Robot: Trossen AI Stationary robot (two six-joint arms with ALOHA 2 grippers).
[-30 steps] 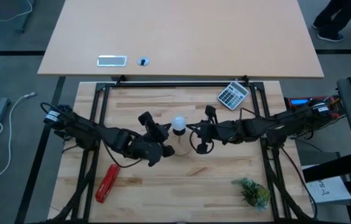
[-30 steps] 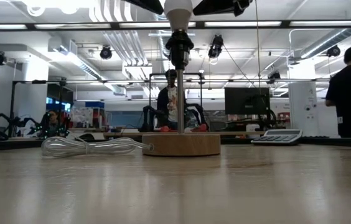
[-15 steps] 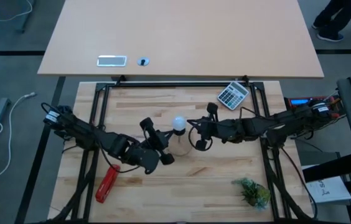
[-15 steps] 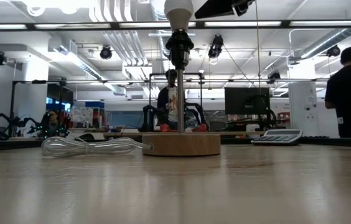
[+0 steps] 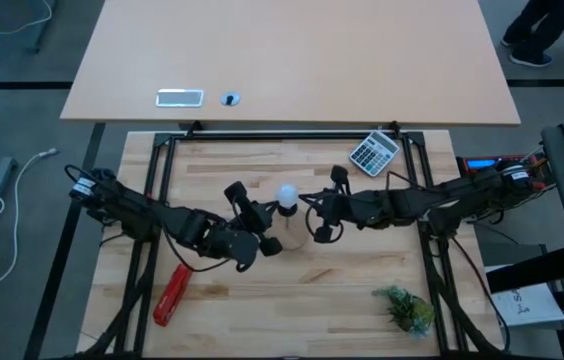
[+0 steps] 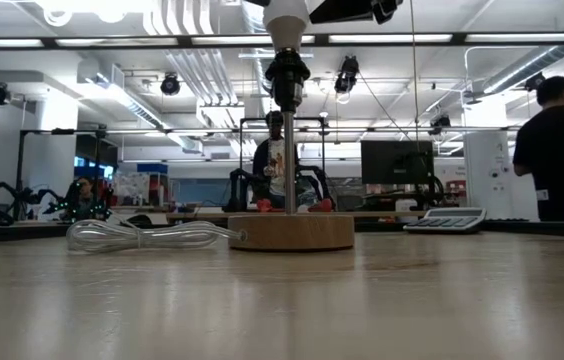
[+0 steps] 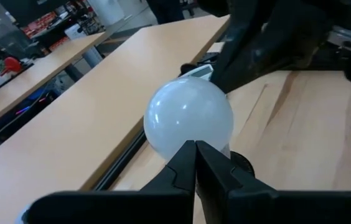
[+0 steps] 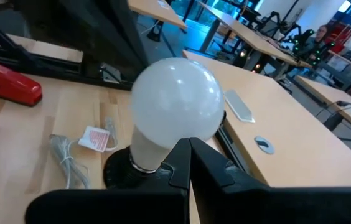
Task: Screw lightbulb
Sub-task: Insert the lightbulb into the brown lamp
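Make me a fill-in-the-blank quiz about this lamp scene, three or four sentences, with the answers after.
1. The white lightbulb sits in a black ____ on top of the lamp's upright rod.
2. The lamp stands on a round ____ base.
3. Near the table's front left lies a ____ stapler.
4. At the back right of the table, behind the right hand, lies a ____.
The left hand is close beside the bulb.

Missing words: socket; wooden; red; calculator
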